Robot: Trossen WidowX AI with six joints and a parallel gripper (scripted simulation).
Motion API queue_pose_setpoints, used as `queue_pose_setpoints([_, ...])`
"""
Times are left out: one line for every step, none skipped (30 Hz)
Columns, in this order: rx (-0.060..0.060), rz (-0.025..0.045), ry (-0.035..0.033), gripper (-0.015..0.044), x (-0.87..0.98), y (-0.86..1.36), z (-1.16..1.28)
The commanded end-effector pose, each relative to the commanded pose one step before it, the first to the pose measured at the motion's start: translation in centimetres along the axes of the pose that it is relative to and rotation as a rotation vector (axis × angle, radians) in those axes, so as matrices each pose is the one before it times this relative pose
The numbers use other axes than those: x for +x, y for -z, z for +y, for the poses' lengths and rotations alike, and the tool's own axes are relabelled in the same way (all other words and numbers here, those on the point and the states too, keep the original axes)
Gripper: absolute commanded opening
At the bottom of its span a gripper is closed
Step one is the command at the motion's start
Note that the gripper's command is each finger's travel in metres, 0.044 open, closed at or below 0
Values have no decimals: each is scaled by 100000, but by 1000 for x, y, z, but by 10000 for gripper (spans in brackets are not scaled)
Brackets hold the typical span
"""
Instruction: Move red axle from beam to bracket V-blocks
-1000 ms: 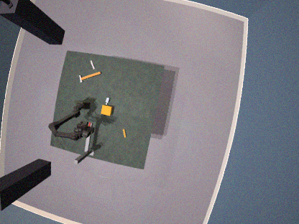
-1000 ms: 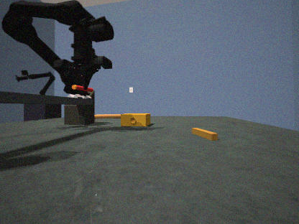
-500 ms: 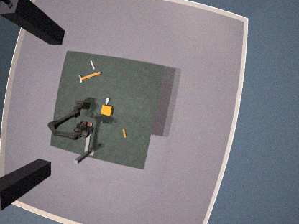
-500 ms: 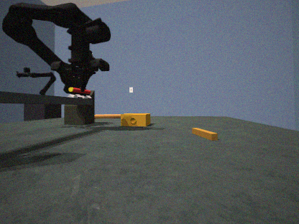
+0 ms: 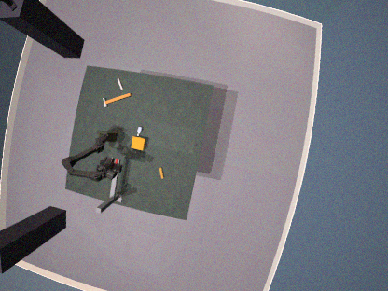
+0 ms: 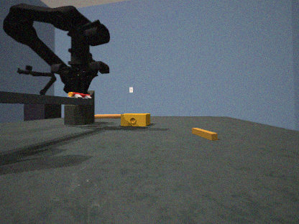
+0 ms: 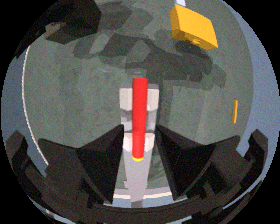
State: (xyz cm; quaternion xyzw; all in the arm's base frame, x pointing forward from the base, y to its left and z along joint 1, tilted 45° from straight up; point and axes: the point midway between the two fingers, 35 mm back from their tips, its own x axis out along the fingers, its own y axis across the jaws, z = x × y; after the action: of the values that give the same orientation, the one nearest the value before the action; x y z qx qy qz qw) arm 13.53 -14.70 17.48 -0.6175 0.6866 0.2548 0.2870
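Our wrist view shows the fingers apart around the axle (image 7: 139, 117) (image 6: 80, 95), seemingly seated in the V-blocks (image 7: 131, 99) (image 6: 86, 97), something the top view leaves hidden.

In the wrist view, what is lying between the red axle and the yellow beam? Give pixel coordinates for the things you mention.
Only green, shadowed mat lies between axle (image 7: 139, 110) and beam (image 7: 190, 27), wrist view.

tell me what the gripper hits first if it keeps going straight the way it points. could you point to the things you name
Probably the red axle (image 6: 83, 95) (image 7: 139, 117) lying in the V-blocks (image 7: 128, 100) just below the gripper (image 7: 139, 128), though depth between the fingertips is hard to judge.
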Motion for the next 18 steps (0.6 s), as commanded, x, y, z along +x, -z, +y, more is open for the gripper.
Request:
queue_pose_setpoints([208, 51, -159, 263, -16, 21, 18])
queue_pose_setpoints([0, 0, 0, 289, 0, 0, 0])
queue_pose_setpoints([0, 0, 0, 315, 0, 0, 0])
queue_pose_setpoints([0, 0, 0, 341, 0, 0, 0])
queue_pose_setpoints([0, 0, 0, 368, 0, 0, 0])
queue_pose_setpoints([0, 0, 0, 394, 0, 0, 0])
queue_pose_setpoints([125, -126, 369, 420, -196, 4, 16])
queue_pose_setpoints([41, -50, 128, 440, -208, 0, 4])
queue_pose_setpoints([27, -47, 87, 440, -247, -2, 1])
queue_pose_setpoints([28, -51, 94, 440, -334, -3, 3])
queue_pose_setpoints([6, -18, 28, 440, -211, -1, 2])
queue_pose_setpoints([-2, -11, 4, 440, -179, -1, 0])
queue_pose_setpoints([-4, -10, -2, 440, -188, -2, 0])
queue_pose_setpoints([-5, -11, -5, 440, -200, -2, -1])
queue_pose_setpoints([-6, -11, -6, 440, -203, -2, -1])
queue_pose_setpoints([-6, -10, -6, 440, -204, -2, -1])
queue_pose_setpoints([-6, -10, -6, 440, -206, -2, -1])
queue_pose_setpoints([-6, -10, -6, 440, -205, -2, -1])
